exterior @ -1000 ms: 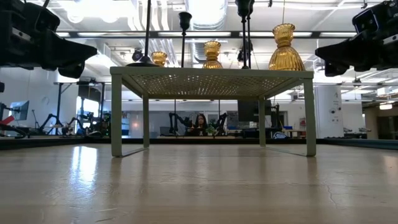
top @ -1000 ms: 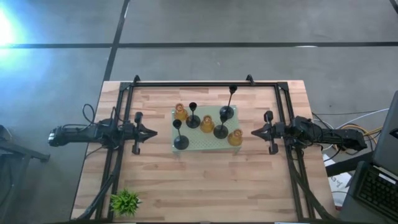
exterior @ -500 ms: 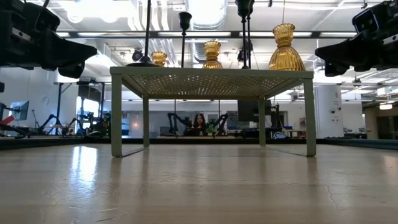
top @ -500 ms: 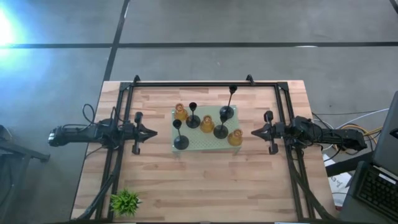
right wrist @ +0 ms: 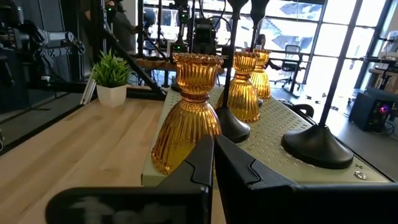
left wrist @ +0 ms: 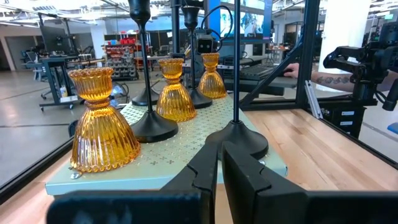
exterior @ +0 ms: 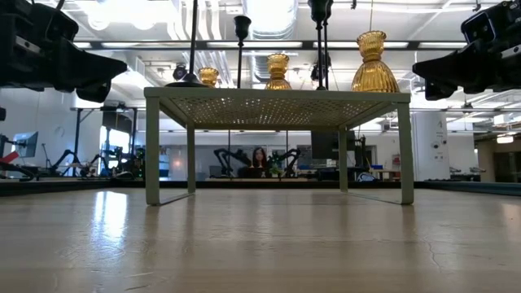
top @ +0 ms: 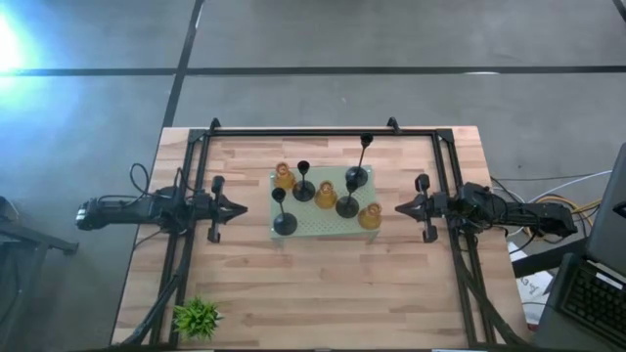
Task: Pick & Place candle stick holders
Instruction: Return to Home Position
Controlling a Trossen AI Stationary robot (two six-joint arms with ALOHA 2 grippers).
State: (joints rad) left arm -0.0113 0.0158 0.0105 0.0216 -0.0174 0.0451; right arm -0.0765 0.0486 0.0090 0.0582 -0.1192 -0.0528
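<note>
Three amber holders (top: pixel 284 177) (top: pixel 326 194) (top: pixel 369 216) and several black stemmed holders (top: pixel 303 189) (top: pixel 285 223) (top: pixel 356 176) stand upright on their bases on a pale green perforated stand (top: pixel 313 227) at the table's middle. My left gripper (top: pixel 243 207) is shut and empty, level, just left of the stand. My right gripper (top: pixel 399 207) is shut and empty, just right of it. The left wrist view shows its gripper (left wrist: pixel 219 180) facing a black base (left wrist: pixel 236 140) and an amber holder (left wrist: pixel 102 121). The right wrist view shows its gripper (right wrist: pixel 213 168) facing an amber holder (right wrist: pixel 189 121).
A small green plant (top: pixel 198 317) stands at the table's near left corner. A black frame rail (top: pixel 303 131) runs along the far edge, and side rails run under both arms. A keyboard and cables (top: pixel 587 293) lie beyond the right edge. A person (exterior: pixel 260 159) sits far behind.
</note>
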